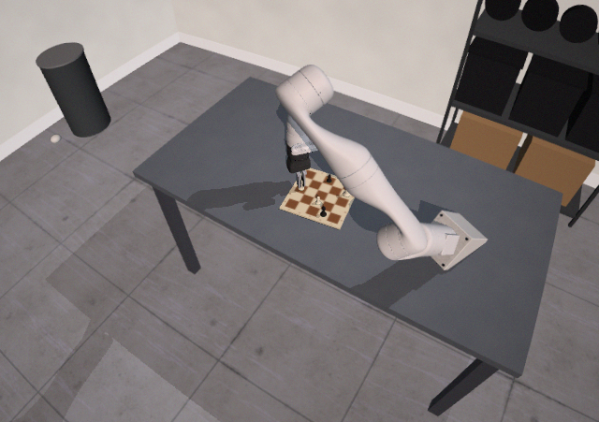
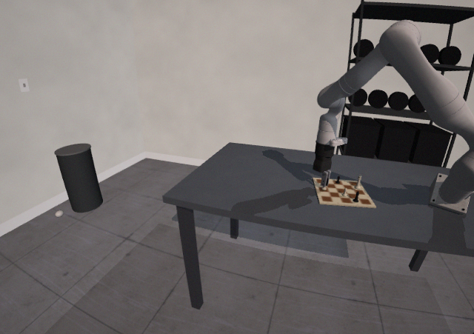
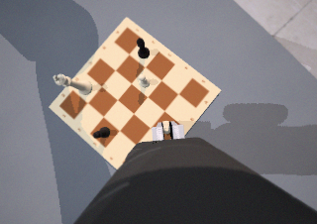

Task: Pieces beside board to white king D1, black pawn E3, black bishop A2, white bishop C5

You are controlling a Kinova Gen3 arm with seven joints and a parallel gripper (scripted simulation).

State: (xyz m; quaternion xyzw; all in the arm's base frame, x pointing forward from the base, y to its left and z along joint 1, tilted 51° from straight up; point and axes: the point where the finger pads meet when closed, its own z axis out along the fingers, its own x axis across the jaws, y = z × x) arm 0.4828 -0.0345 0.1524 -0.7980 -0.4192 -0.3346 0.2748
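Observation:
My gripper (image 1: 300,181) (image 2: 325,180) (image 3: 166,128) is shut on the white bishop (image 1: 301,188) (image 2: 324,187), upright at C5; whether its base touches the board (image 1: 309,216) (image 2: 344,204) (image 3: 215,90) I cannot tell. The white king (image 1: 344,194) (image 2: 358,183) (image 3: 85,87) stands on D1, partly behind the arm in the top view. The black bishop (image 1: 323,211) (image 2: 356,198) (image 3: 144,52) stands on A2. The black pawn (image 1: 328,179) (image 2: 338,179) (image 3: 103,132) stands on E3.
A white pawn (image 1: 317,200) (image 2: 344,192) (image 3: 144,81) stands upright on B3, between the gripper and the black bishop. The board lies on a dark table (image 1: 232,132) (image 2: 244,177). The arm arches high over the board's king side in the top view.

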